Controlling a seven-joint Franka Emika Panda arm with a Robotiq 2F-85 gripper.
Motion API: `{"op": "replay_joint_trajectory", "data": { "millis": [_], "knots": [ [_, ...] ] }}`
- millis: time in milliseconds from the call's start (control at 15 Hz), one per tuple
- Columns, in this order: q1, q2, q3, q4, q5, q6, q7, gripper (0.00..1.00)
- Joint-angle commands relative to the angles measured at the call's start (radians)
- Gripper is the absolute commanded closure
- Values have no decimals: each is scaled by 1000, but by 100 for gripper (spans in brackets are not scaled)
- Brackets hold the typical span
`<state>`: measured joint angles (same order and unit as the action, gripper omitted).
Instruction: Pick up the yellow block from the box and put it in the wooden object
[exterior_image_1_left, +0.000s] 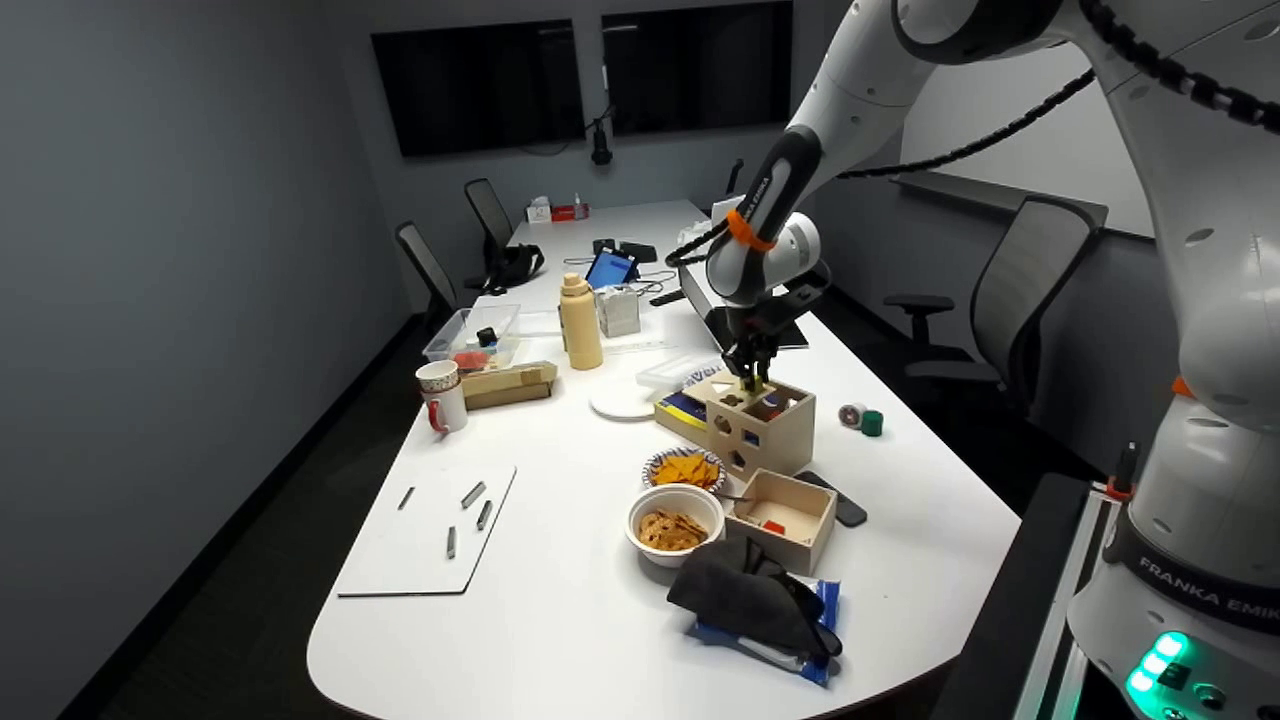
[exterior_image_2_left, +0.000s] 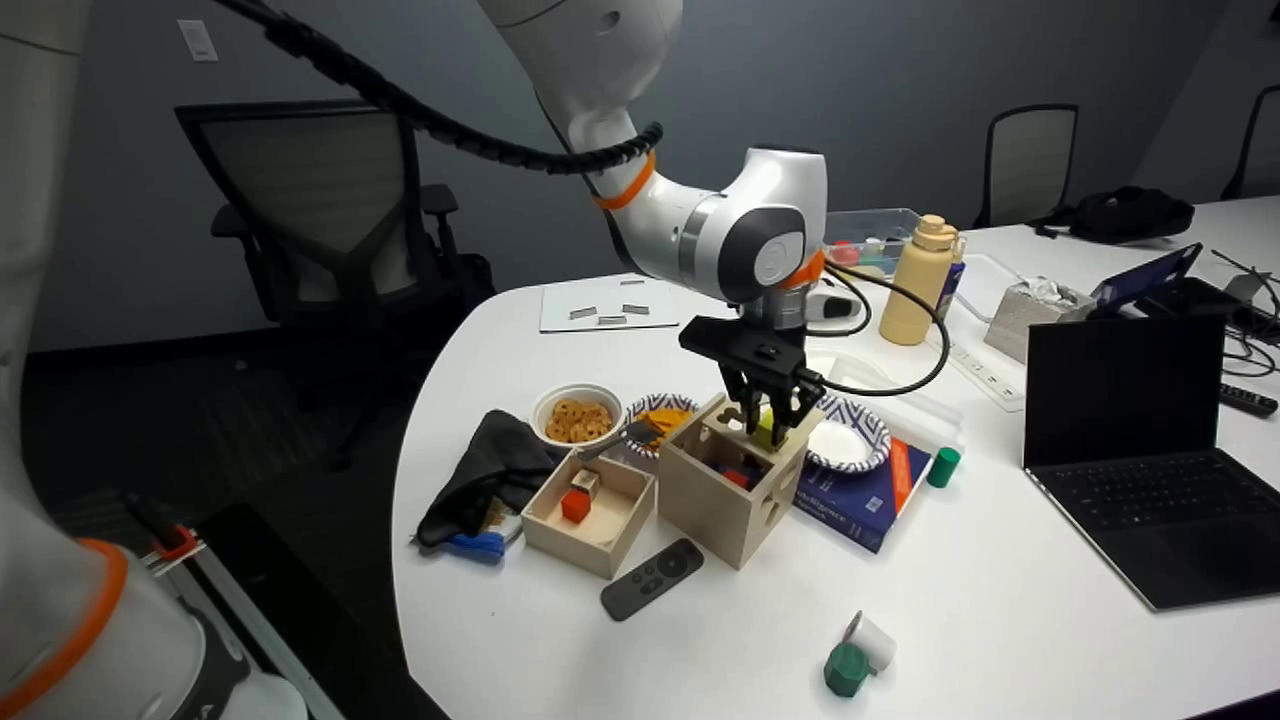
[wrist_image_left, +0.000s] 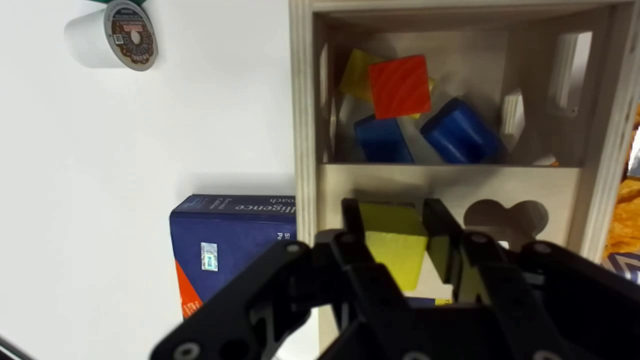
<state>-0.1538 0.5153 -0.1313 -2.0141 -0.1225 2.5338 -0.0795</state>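
My gripper (wrist_image_left: 392, 207) is shut on a yellow block (wrist_image_left: 397, 245), which is slightly turned between the fingertips. The block also shows in an exterior view (exterior_image_2_left: 768, 428). The gripper points down over the top board of the pale wooden object (exterior_image_2_left: 705, 505), a cube with shaped holes, seen in both exterior views (exterior_image_1_left: 790, 440). I cannot tell whether the block sits in a hole or just above it. The open half of the wooden object (wrist_image_left: 305, 125) holds red, blue and yellow blocks. The low tan box (exterior_image_2_left: 565, 540) beside it holds a red cube (exterior_image_2_left: 575, 505) and a wooden cube.
A blue book (exterior_image_2_left: 850, 510) and a patterned plate (exterior_image_2_left: 850, 440) lie against the wooden object. A bowl of snacks (exterior_image_1_left: 672, 525), a plate of orange chips (exterior_image_1_left: 685, 468), a black remote (exterior_image_2_left: 652, 578) and a dark cloth (exterior_image_2_left: 485, 480) surround the box. A laptop (exterior_image_2_left: 1120, 400) stands farther off.
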Motion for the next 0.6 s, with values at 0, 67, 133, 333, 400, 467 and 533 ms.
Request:
{"op": "replay_joint_trajectory", "data": {
  "millis": [0,67,133,333,400,467,533],
  "knots": [
    [-15,0,13,8,21,-12,-25,40],
    [-15,-2,13,6,21,-10,-25,38],
    [-14,-3,12,5,20,-11,-23,32],
    [-14,-7,13,2,21,-10,-23,8],
    [-13,-7,11,1,19,-11,-21,2],
    [-13,-7,11,1,19,-11,-21,0],
    [-10,-6,8,2,18,-13,-13,0]
  ]
}}
